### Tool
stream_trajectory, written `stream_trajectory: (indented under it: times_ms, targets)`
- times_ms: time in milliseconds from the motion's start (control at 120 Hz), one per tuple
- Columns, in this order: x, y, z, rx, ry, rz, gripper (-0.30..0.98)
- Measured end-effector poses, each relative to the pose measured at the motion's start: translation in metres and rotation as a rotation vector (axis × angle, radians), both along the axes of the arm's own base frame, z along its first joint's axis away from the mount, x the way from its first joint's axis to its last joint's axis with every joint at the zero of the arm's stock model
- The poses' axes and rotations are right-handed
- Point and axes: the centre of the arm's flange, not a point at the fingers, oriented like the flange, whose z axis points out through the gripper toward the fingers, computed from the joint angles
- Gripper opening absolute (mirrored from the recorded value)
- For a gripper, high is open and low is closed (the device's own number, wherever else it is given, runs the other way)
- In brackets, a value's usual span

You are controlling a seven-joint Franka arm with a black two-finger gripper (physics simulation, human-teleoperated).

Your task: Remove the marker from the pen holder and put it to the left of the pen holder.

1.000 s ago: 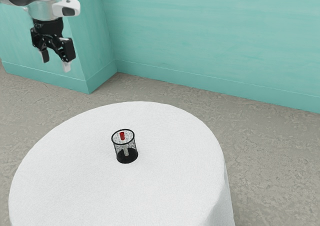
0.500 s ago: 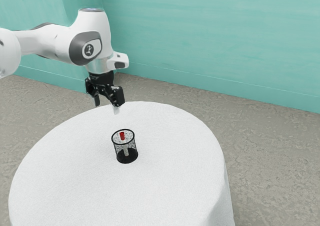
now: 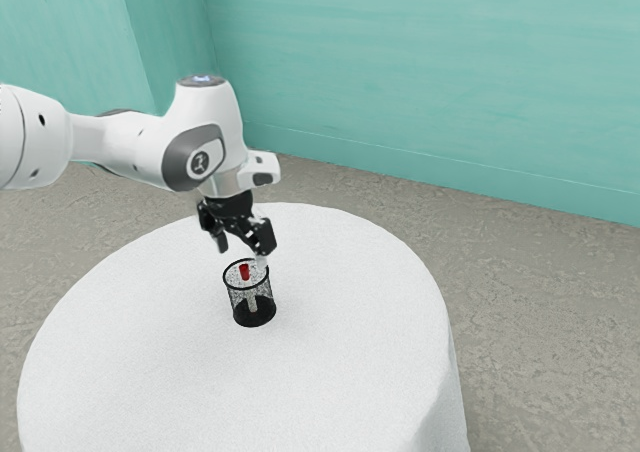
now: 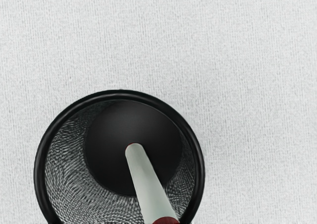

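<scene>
The tool [image 3: 242, 253] hangs, fingers spread, above the pen holder [image 3: 265, 298], the marker [image 3: 244, 272] leaning inside it, red end up, likely reachable by a further descent.

We see pale turquoise walls [image 3: 420, 62] with faint horizontal streaks, meeting at an upright corner, a plain baseboard [image 3: 400, 168] along their foot. Our bench [image 3: 350, 362] has a rounded edge and a white cloth draping down its side, above a mottled grey-brown floor [image 3: 540, 302] in soft, even light.
</scene>
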Motion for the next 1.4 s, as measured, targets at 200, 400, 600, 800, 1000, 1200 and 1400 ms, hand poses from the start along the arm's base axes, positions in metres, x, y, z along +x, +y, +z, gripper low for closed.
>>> stream_trajectory:
  times_ms: [200, 400, 600, 800, 1000, 1200, 1400]
  targets:
    - [-0.010, 0.000, -0.015, -0.004, 0.006, 0.010, 0.69]
    - [-0.014, 0.000, -0.019, -0.004, 0.004, 0.015, 0.69]
    - [-0.013, 0.001, -0.020, -0.001, -0.002, 0.018, 0.51]
    - [-0.013, 0.002, -0.019, 0.006, -0.008, 0.011, 0.19]
    - [-0.013, 0.002, -0.018, 0.009, -0.011, 0.008, 0.03]
    - [-0.015, 0.006, 0.006, 0.010, -0.049, 0.014, -0.03]
    - [-0.044, 0.014, 0.079, 0.016, -0.154, 0.013, -0.05]
